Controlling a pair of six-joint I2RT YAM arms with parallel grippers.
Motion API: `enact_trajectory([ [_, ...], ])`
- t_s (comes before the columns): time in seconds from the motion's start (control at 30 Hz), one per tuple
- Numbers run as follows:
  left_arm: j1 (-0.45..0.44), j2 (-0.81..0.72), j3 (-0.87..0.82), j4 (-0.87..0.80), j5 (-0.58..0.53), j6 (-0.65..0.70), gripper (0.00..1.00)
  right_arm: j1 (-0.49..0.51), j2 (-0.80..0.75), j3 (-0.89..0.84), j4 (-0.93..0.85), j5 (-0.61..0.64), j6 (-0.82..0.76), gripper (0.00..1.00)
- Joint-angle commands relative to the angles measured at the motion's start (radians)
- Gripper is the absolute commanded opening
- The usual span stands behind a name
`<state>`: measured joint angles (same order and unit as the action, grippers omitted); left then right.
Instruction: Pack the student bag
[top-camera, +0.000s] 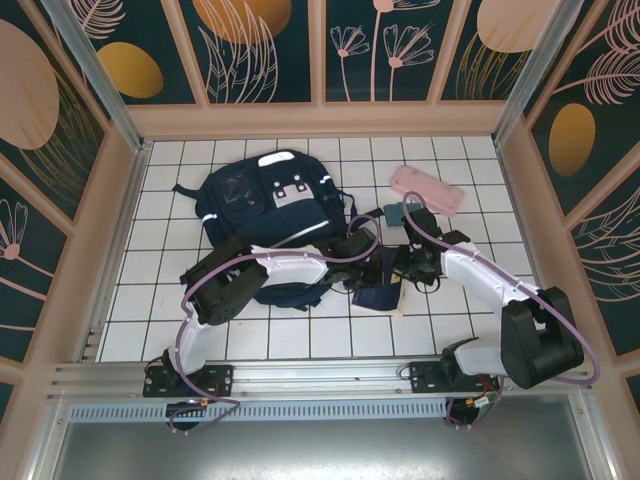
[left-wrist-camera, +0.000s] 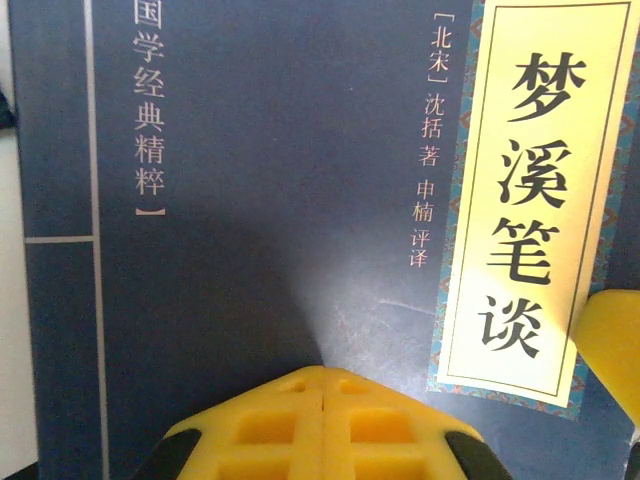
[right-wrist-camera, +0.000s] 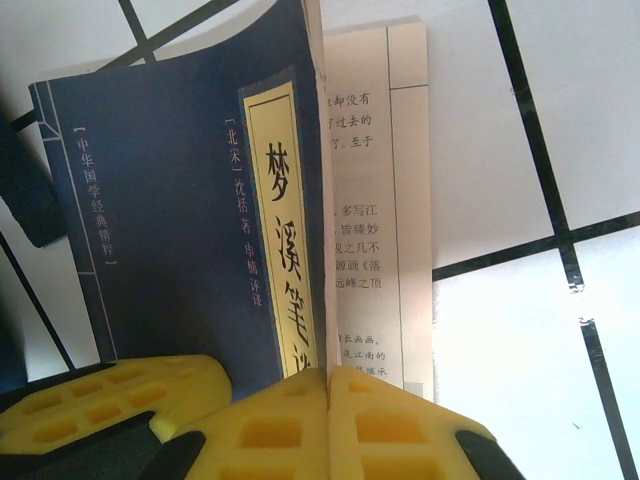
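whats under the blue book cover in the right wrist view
A cream page of printed Chinese text shows beneath the lifted blue cover, pinched by the right fingers. The cover hides the rest of that page.

The student bag (top-camera: 265, 205) is dark navy cloth, matt, with thin shiny white stripes. The book (left-wrist-camera: 250, 200) has a matt dark blue paper cover, faintly scuffed, and a smooth yellow label (left-wrist-camera: 525, 190). Its inner pages (right-wrist-camera: 385, 200) are cream paper. The jaws of the right gripper (right-wrist-camera: 328, 385) are matt yellow plastic, moulded with square hollows. The counter (top-camera: 330, 335) is glossy white tile.
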<state>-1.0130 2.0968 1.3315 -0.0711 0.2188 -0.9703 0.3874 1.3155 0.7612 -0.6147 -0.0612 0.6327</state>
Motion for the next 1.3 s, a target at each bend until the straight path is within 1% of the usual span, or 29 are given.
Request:
enact_trajectory([
  [0.0,-0.006,0.005,-0.027,-0.064,-0.032,0.019,0.00,0.012,-0.002,0.015,0.000,-0.010,-0.008,0.01],
  [0.03,-0.006,-0.009,-0.026,-0.056,-0.027,0.020,0.00,0.012,-0.004,0.015,-0.003,-0.004,-0.011,0.00],
  [0.1,-0.006,-0.047,-0.021,-0.047,-0.026,0.027,0.06,0.012,-0.016,0.021,-0.011,0.019,-0.014,0.00],
  [0.13,-0.005,-0.073,-0.015,-0.045,-0.029,0.036,0.10,0.011,-0.028,0.025,-0.016,0.031,-0.020,0.00],
  [0.17,0.000,-0.102,-0.009,-0.046,-0.031,0.044,0.17,0.011,-0.043,0.031,-0.019,0.039,-0.028,0.00],
  [0.27,0.031,-0.187,-0.018,-0.046,-0.043,0.060,0.33,0.009,-0.090,0.055,-0.018,0.028,-0.068,0.00],
  [0.33,0.067,-0.242,-0.059,-0.019,-0.028,0.058,0.41,0.009,-0.119,0.076,-0.012,-0.007,-0.101,0.00],
  [0.43,0.133,-0.321,-0.161,0.069,0.028,0.033,0.52,0.008,-0.162,0.107,0.004,-0.079,-0.144,0.00],
  [0.57,0.199,-0.401,-0.263,0.149,0.089,0.030,0.65,0.004,-0.193,0.182,0.005,-0.181,-0.187,0.00],
  [0.73,0.280,-0.497,-0.365,0.235,0.150,0.024,0.83,0.004,-0.188,0.301,0.024,-0.299,-0.210,0.00],
  [0.83,0.328,-0.542,-0.432,0.293,0.196,0.019,0.88,0.003,-0.161,0.351,0.058,-0.380,-0.210,0.00],
  [0.97,0.396,-0.625,-0.527,0.417,0.260,0.012,0.98,0.005,-0.113,0.373,0.147,-0.505,-0.190,0.00],
  [1.07,0.451,-0.688,-0.599,0.490,0.290,0.011,0.98,0.009,-0.062,0.371,0.217,-0.575,-0.172,0.00],
  [1.17,0.501,-0.708,-0.665,0.570,0.342,-0.018,0.99,0.018,-0.008,0.369,0.276,-0.630,-0.158,0.00],
  [1.27,0.523,-0.710,-0.685,0.527,0.323,-0.009,0.98,0.028,0.022,0.368,0.330,-0.676,-0.139,0.00],
])
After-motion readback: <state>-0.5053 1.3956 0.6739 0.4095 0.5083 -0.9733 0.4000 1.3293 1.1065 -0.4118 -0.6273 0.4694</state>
